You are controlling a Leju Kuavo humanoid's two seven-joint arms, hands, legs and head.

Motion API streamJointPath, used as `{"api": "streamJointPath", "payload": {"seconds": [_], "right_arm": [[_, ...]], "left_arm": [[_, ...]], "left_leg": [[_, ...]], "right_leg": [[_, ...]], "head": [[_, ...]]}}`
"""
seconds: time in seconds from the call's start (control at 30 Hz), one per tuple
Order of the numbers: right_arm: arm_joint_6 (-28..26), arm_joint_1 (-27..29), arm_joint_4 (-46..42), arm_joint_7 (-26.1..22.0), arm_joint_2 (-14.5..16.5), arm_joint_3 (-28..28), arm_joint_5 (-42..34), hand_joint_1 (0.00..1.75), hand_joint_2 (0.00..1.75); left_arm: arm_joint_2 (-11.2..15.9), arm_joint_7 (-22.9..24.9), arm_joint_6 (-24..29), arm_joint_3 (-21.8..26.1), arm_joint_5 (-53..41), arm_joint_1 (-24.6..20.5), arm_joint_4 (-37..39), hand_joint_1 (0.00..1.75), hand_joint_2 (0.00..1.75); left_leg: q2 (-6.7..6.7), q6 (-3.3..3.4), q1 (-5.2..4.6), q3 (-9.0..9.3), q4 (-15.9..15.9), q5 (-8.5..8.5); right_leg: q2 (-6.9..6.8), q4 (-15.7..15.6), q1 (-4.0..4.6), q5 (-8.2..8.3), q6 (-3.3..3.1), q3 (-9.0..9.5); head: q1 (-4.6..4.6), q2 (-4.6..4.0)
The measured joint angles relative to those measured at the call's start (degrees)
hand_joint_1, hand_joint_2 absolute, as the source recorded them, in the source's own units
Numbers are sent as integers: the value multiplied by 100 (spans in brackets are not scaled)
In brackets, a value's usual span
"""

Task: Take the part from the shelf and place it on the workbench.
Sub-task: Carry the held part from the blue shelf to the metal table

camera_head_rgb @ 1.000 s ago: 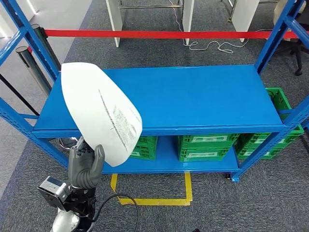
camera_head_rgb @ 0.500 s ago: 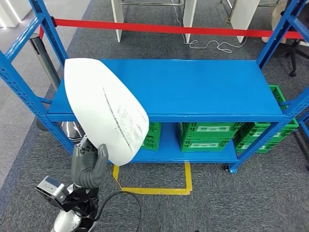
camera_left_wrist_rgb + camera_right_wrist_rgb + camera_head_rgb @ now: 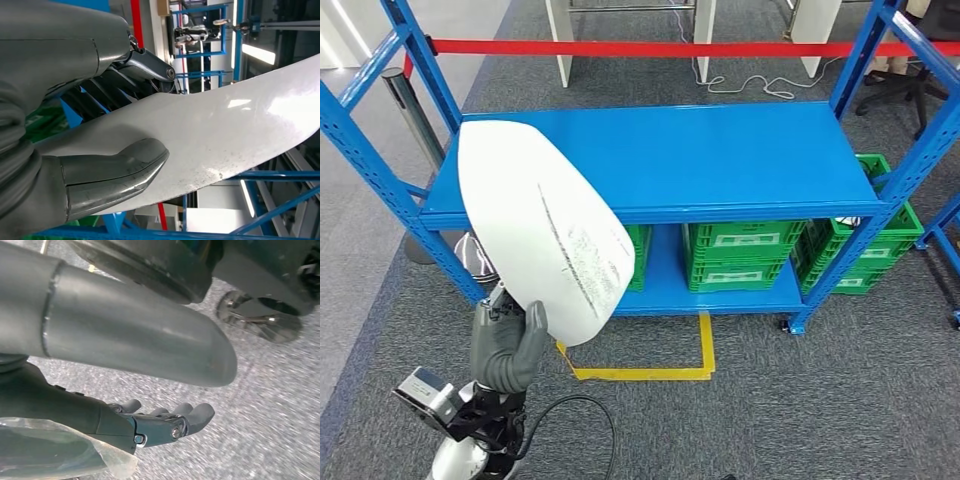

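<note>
Fingers and thumb of the left hand (image 3: 503,345) pinch the narrow lower edge of the white part (image 3: 543,230), thumb (image 3: 113,175) flat on one face and the darker fingers (image 3: 113,85) behind the other. The part stands up off the shelf (image 3: 712,160), held in the air in front of it. It looks like a thin, stiff, glossy shell, probably light but broad, so it could swing or slip in an edge grip; a hold nearer its middle would be steadier. The right hand (image 3: 166,422) hangs over the carpet with fingers loosely apart, holding nothing.
</note>
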Motion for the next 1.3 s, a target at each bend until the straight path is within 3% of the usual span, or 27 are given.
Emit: {"api": "streamJointPath", "payload": {"seconds": [0.03, 0.1, 0.17, 0.2, 0.27, 0.3, 0.37, 0.43, 0.47, 0.5, 0.53, 0.6, 0.67, 0.7, 0.73, 0.77, 0.8, 0.83, 0.9, 0.97, 1.0, 1.03, 1.1, 1.17, 1.2, 1.23, 1.3], "right_arm": [[0, 1, 0, 0, 0, -2, 0, 0, 0], [0, 0, 0, 0, 1, -4, 0, 0, 0], [0, -2, 0, 0, 1, -5, 0, 0, 0], [0, -3, 0, 0, 0, -5, 0, 0, 0], [1, 2, 1, 0, 0, -7, 0, 0, 0], [2, 6, 1, 0, 0, -7, 0, 0, 0], [2, 14, 2, 1, 0, -7, 0, 0, 0], [2, 12, 2, 1, 0, -7, 0, 0, 0], [2, 10, 2, 0, 0, -7, 0, 0, 0], [2, 9, 2, 0, 0, -7, 0, 0, 0], [2, 8, 2, 0, 0, -7, 0, 0, 0], [2, 2, 2, 0, 0, -7, 1, 0, 0], [2, -19, -1, -1, 0, -7, 2, 0, 0], [2, -26, -2, -1, 0, -7, 2, 0, 0], [3, -30, -3, -2, 0, -7, 2, 0, 0], [4, -25, -2, -2, 0, -7, 2, 0, 0], [5, -16, -1, -1, 0, -8, 1, 0, 0], [6, -10, -1, 1, 0, -10, 1, 0, 0], [7, -6, 0, 1, 0, -16, 0, 0, 0], [7, -6, 0, 0, 0, -20, 0, 0, 0], [7, -5, 0, 1, 0, -21, 0, 0, 0], [7, -4, 0, 1, 0, -22, 0, 0, 0], [7, -6, 0, 1, 0, -24, 0, 0, 0], [7, -8, 0, 0, 0, -24, 1, 0, 0], [7, -8, 0, 0, 0, -24, 1, 0, 0], [9, -7, 0, -5, 0, -24, -6, 0, 0], [65, -1, 0, -92, 0, -46, -108, 0, 0]], "left_arm": [[2, 0, 0, 0, 0, 0, 0, 175, 175], [1, 0, -2, -2, 0, -4, -1, 175, 175], [-5, 0, -4, -6, -1, -14, -2, 175, 175], [-8, 0, -4, -8, -2, -19, -3, 175, 175], [-10, 0, -4, -9, -2, -22, -3, 175, 175], [-11, 0, -4, -10, -2, -27, -4, 175, 175], [-13, 0, -4, -15, -2, -34, -4, 175, 175], [-13, 0, -4, -17, -2, -37, -4, 175, 175], [-13, 0, -4, -17, -2, -36, -3, 175, 175], [-13, 0, -4, -17, -2, -36, -3, 175, 175], [-13, 0, -4, -17, -2, -35, -3, 175, 175], [-13, 0, -4, -17, -2, -36, -4, 175, 175], [-14, 0, -4, -19, -2, -38, -7, 175, 175], [-14, 0, -4, -21, -2, -39, -9, 175, 175], [-15, 0, -4, -25, -2, -40, -10, 175, 175], [-14, 0, -4, -30, -2, -40, -11, 175, 175], [-13, 0, -4, -33, -2, -38, -11, 175, 175], [-11, 0, -4, -37, -2, -36, -10, 175, 175], [-5, 0, -4, -37, -2, -33, -9, 175, 175], [2, 0, -4, -37, -2, -33, -9, 175, 175], [6, 0, -4, -37, -2, -33, -9, 175, 175], [11, 0, -4, -37, -2, -33, -9, 175, 175], [17, 0, -4, -38, -2, -35, -9, 175, 175], [17, 0, -4, -40, -2, -43, -10, 175, 175], [16, 0, -4, -41, -2, -46, -11, 175, 175], [16, 0, 0, -42, -11, -48, -11, 175, 175], [18, -1, 91, -42, -148, -39, -13, 175, 175]], "left_leg": [[0, -5, 9, 129, -31, 128], [-1, 8, 25, 646, -684, 419], [-9, 62, 13, 1149, -1483, 419], [-13, 95, 0, 1258, -1696, 369], [-10, 187, -17, 1219, -1757, 392], [2, 243, -15, 1164, -1760, 445], [27, 354, -4, 1023, -1775, 583], [35, 400, -22, 842, -1766, 729], [36, 402, -32, 737, -1757, 806], [36, 400, -42, 628, -1743, 881], [37, 394, -48, 518, -1726, 952], [36, 369, -56, 325, -1685, 1083], [36, 325, -76, 204, -1638, 1195], [40, 298, -81, 174, -1628, 1254], [43, 265, -81, 150, -1629, 1314], [44, 230, -73, 133, -1639, 1368], [37, 191, -59, 115, -1633, 1352], [29, 152, -48, 87, -1565, 1227], [15, 81, -26, -25, -1083, 659], [14, 33, -11, -139, -310, 144], [13, 20, -4, -138, -37, 93], [13, 14, 4, -57, 51, 172], [12, 30, 16, 398, -422, 478], [6, 84, 7, 984, -1281, 504], [3, 115, -5, 1148, -1563, 445], [2, 151, -21, 1209, -1706, 388], [29, 241, -28, 1141, -1746, 442]], "right_leg": [[-2, 29, 0, 58, 11, -102], [-1, 108, -2, 140, 44, -280], [8, 185, 8, 214, 107, -401], [10, 203, 10, 260, 144, -439], [11, 206, -1, 342, 225, -482], [17, 239, -10, 292, 259, -517], [36, 555, -21, -124, 308, -656], [46, 1249, -20, -704, 339, -851], [47, 1601, -19, -848, 349, -911], [48, 1832, -19, -839, 354, -903], [48, 1880, -19, -703, 350, -805], [49, 1391, -17, -385, 316, -297], [53, 467, -1, -419, 266, 407], [59, 143, 11, -505, 237, 608], [63, -47, 29, -562, 204, 703], [63, -100, 31, -554, 162, 674], [52, -91, 31, -504, 119, 612], [36, -92, 27, -445, 68, 561], [11, -91, 16, -307, -4, 419], [6, -66, 19, -162, -22, 261], [4, -42, 19, -94, -17, 170], [1, -8, 19, -33, -7, 73], [0, 81, 18, 61, 22, -137], [8, 170, 32, 130, 68, -290], [12, 195, 37, 164, 98, -334], [16, 206, 38, 203, 135, -365], [33, 209, 22, 255, 216, -412]], "head": [[1, 0], [-1, 0], [4, 1], [4, 1], [6, 1], [6, 0], [26, 0], [42, 0], [41, 0], [40, 0], [39, 0], [39, 0], [35, 0], [29, 0], [25, 1], [16, 1], [16, 1], [11, 1], [-5, 0], [-16, 0], [-16, 0], [-16, 0], [-18, 0], [-15, 0], [-13, 0], [-12, 1], [-15, 1]]}}
